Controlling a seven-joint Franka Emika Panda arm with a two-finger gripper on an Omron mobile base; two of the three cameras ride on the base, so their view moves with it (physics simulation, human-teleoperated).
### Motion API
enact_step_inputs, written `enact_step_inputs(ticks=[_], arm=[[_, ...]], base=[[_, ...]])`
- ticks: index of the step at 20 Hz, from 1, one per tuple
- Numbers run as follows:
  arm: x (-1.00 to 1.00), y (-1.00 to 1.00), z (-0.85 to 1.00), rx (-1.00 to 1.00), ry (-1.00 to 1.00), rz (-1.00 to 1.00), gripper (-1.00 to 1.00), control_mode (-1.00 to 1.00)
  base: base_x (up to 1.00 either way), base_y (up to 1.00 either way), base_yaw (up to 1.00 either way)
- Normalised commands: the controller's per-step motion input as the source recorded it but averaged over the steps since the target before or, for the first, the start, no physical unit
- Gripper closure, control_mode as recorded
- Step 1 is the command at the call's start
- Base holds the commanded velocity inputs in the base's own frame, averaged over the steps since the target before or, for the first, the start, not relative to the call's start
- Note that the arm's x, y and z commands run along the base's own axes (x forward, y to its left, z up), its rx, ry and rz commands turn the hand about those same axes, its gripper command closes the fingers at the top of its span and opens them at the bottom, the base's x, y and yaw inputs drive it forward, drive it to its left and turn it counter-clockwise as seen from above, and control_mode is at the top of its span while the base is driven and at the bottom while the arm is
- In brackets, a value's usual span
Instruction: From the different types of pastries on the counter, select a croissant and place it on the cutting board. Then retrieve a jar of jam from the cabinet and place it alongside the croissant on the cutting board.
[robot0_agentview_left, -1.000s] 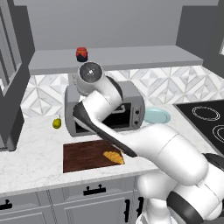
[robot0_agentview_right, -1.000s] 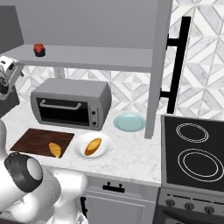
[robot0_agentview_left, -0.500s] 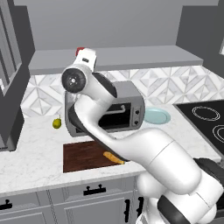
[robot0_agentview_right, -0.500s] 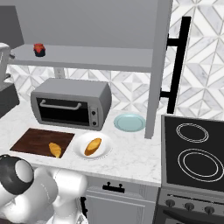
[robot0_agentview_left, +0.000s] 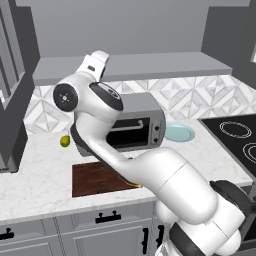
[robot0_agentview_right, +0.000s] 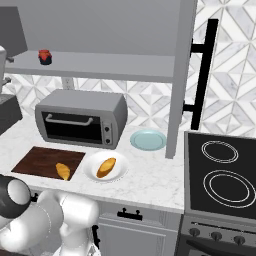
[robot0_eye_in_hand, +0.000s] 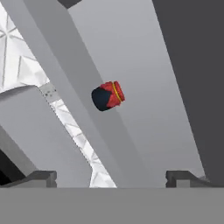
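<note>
So the croissant (robot0_agentview_right: 63, 171) is sitting on the cutting board (robot0_agentview_right: 42, 161), near its right end, and the board is flat on the desk (robot0_agentview_right: 150, 182) right in front of the toaster oven (robot0_agentview_right: 80, 118). Just beside the board there's a white plate (robot0_agentview_right: 120, 164) with the stubby orange roll (robot0_agentview_right: 106, 167) on it, and a pale blue plate (robot0_agentview_right: 148, 139) is a bit further back. The jar of jam (robot0_agentview_right: 45, 57) is up on the cabinet (robot0_agentview_right: 115, 66) ledge, upright, above the oven's left end. In the hand view the jar (robot0_eye_in_hand: 108, 96) is dead ahead, well apart from the tool (robot0_eye_in_hand: 111, 177), whose fingers (robot0_eye_in_hand: 37, 177) are spread wide with nothing between them. There's a little yellow-green fruit (robot0_agentview_left: 65, 141) left of the oven too.
</note>
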Motion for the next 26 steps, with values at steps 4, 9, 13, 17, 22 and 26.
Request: enact_step_inputs(ticks=[4,9,13,17,22,26], arm=[[0.00,0.00,0.22,0.21,-0.05,-0.27,-1.00,-1.00],[0.07,-0.06,0.11,0.25,0.00,-0.13,-1.00,-1.00],[0.29,-0.28,0.06,0.31,0.00,0.00,-1.00,-1.00],[0.00,-0.04,0.03,0.00,-0.05,0.00,-1.00,-1.00],[0.17,-0.06,0.00,0.00,-0.20,0.01,-1.00,-1.00],[0.20,-0.16,0.00,0.00,-0.17,0.00,-1.00,-1.00]], base=[[0.00,0.00,0.00],[0.00,0.00,0.00],[0.00,0.00,0.00],[0.00,0.00,0.00],[0.00,0.00,0.00],[0.00,0.00,0.00]])
